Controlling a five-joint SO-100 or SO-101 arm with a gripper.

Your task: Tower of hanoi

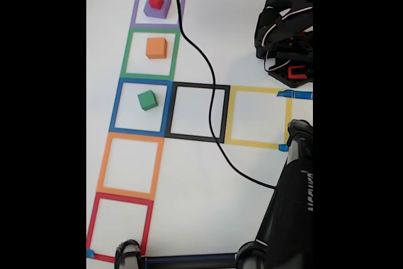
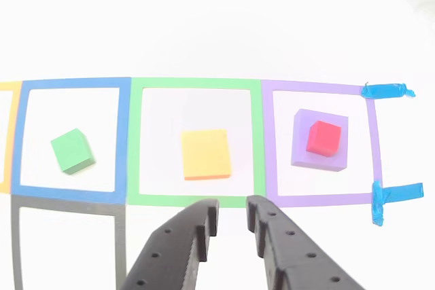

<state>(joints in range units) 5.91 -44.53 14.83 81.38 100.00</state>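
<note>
Gripper point(image 2: 231, 216) empty, fingers a little apart, hanging above the tape line between the green square point(image 2: 196, 85) and the purple square point(image 2: 316, 87).

Taking the green square as the landmark: the orange block point(image 2: 206, 154) sits inside it; in the other view the red block point(image 2: 323, 136) rides on the purple block point(image 2: 337, 157) one square to its right, and the green block point(image 2: 72, 150) lies tilted one square to its left, in the blue square point(image 2: 73, 83). If the red block is next, I'd say the jaws should centre over it, spread wider and come straight down, pinching only red so the purple beneath isn't dragged. The black cable point(image 1: 200, 67) trails across the table past the black square point(image 1: 198, 86), clear of the blocks; nothing blocks the reach.
</note>
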